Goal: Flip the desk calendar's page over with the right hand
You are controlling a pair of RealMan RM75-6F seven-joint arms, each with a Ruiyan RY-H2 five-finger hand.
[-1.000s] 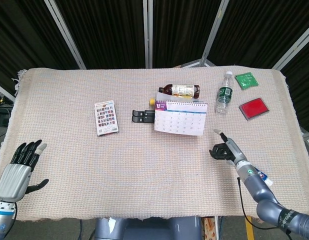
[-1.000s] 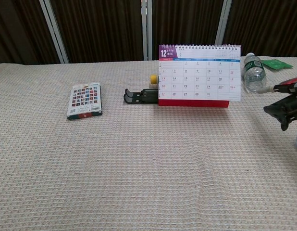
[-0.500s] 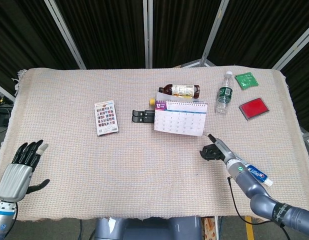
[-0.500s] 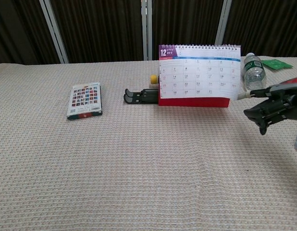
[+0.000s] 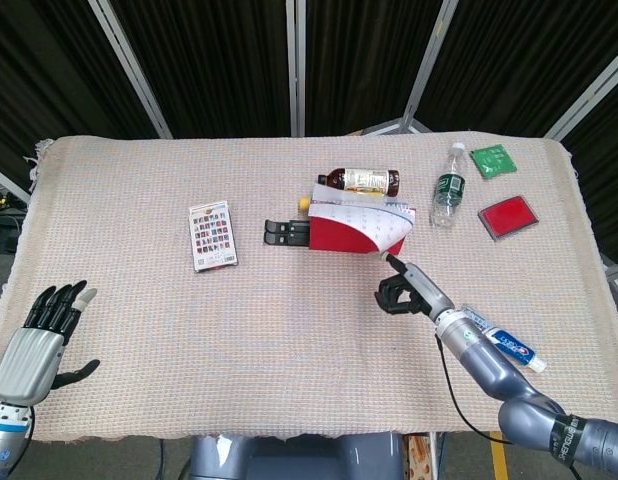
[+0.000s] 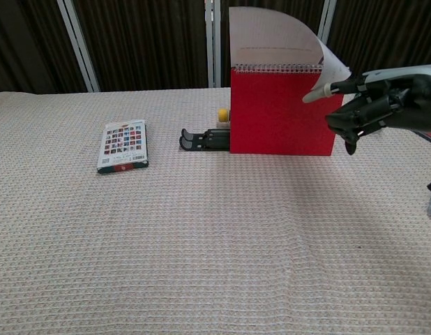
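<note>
- The desk calendar (image 6: pixel 281 112) stands upright near the middle of the far half of the table, its red backing facing the robot, spiral binding along the top.
- The page (image 6: pixel 275 35) is lifted up off the front and stands curled above the binding, its right lower corner bent forward; in the head view it shows as a white sheet arching over the red stand.
- The right hand (image 6: pixel 372 105) is raised beside the calendar's right edge. One extended fingertip touches the underside of the page's curled corner and props it up; the other fingers are curled in below. It looks to be pushing the sheet, not gripping it, and I cannot say for sure whether anything pinches the paper.
- Step in hand, as I judge it: mid-flip. The page is past upright but not yet over the back.
- The next move calls for carrying that corner up and backward over the spiral until the sheet drops behind the stand, without pushing the light stand over.
- Behind the calendar lies a brown bottle (image 5: pixel 362 181); just left of it sits a black folding stand (image 6: pixel 203 139), and further left a card pack (image 6: pixel 123 145).
- A water bottle (image 5: pixel 448 186), a red pad (image 5: pixel 507 217) and a green packet (image 5: pixel 493 159) lie to the right; a toothpaste tube (image 5: pixel 505 342) lies under the right forearm.
- The left hand (image 5: pixel 39 340) rests at the near left edge, fingers spread, holding nothing.
</note>
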